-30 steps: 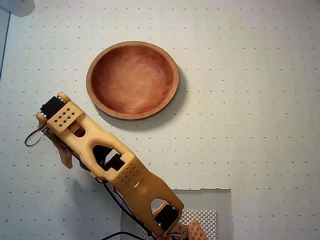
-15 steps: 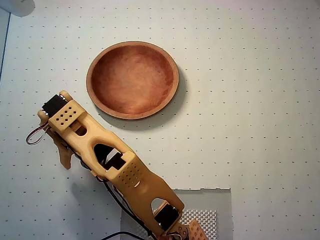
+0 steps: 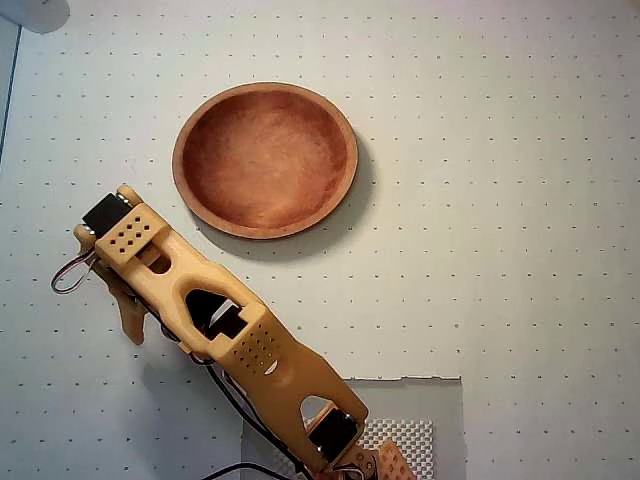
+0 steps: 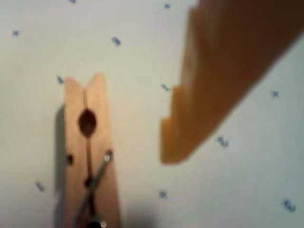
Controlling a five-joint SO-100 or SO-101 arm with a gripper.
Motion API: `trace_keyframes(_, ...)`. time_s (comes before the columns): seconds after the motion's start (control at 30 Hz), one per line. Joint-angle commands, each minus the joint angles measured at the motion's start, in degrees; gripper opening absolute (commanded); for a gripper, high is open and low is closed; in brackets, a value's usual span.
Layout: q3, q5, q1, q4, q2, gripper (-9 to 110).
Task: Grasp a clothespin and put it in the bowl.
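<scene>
The pale wooden clothespin [image 4: 89, 156] lies flat on the dotted mat in the wrist view, at lower left, its metal spring showing. One orange finger [image 4: 213, 85] reaches in from the upper right and ends just right of the clothespin, apart from it. No second finger shows beside it. In the overhead view my gripper [image 3: 125, 312] points down at the mat on the left, below and left of the bowl [image 3: 265, 160]. The arm hides the clothespin there. The reddish-brown bowl holds nothing.
The orange arm [image 3: 230, 340] runs diagonally from its base at the bottom centre up to the left. A grey perforated plate [image 3: 400, 435] lies by the base. A red wire loop [image 3: 70, 275] hangs off the wrist's left side.
The wrist end of the arm only wobbles by a few pixels. The bowl has not moved.
</scene>
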Motion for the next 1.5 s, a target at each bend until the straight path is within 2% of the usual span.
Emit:
trace_keyframes(0.0, -1.5, 0.0, 0.1, 1.6, 1.7, 32)
trace_keyframes(1.3, -1.4, 0.1, -0.2, 1.4, -2.4, 32)
trace_keyframes(1.47, -1.3, 0.4, -0.2, 1.4, -2.5, 27)
